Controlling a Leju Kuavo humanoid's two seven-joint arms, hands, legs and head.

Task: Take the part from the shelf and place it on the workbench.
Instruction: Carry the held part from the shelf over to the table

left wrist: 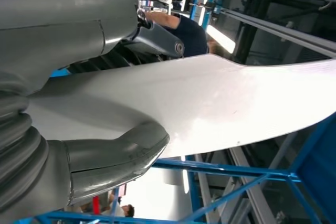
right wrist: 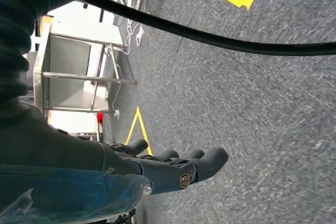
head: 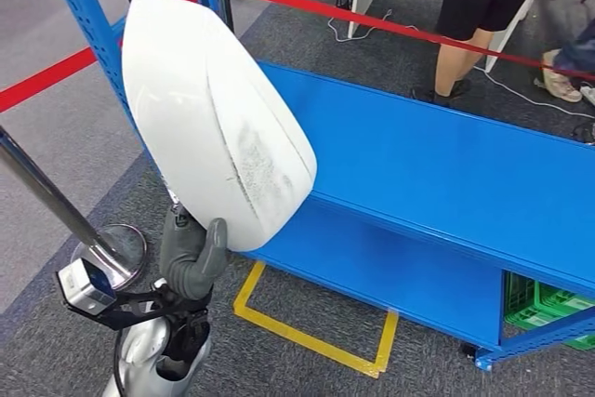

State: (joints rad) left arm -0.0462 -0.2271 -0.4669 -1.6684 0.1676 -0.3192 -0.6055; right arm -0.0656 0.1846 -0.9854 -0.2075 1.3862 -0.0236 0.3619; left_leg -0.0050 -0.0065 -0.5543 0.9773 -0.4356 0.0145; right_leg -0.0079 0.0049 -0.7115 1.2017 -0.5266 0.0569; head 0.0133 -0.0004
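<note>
A large white curved shell part (head: 210,118) is held up in front of the blue shelf (head: 449,165). My left hand (head: 191,253) grips its lower edge from below, thumb up against the shell. Up close, the left wrist view has the thumb (left wrist: 115,153) and the fingers (left wrist: 158,38) clamping the white part (left wrist: 206,103) from both sides. My right hand (right wrist: 174,169) hangs over the grey carpet with its fingers spread and nothing in it.
A red barrier tape (head: 393,25) runs behind the shelf, and a chrome stanchion (head: 105,248) stands to my left. A person's legs (head: 467,44) are beyond the shelf. Yellow floor markings (head: 316,341) and green crates (head: 548,309) lie below the shelf. A metal table (right wrist: 75,72) stands further off.
</note>
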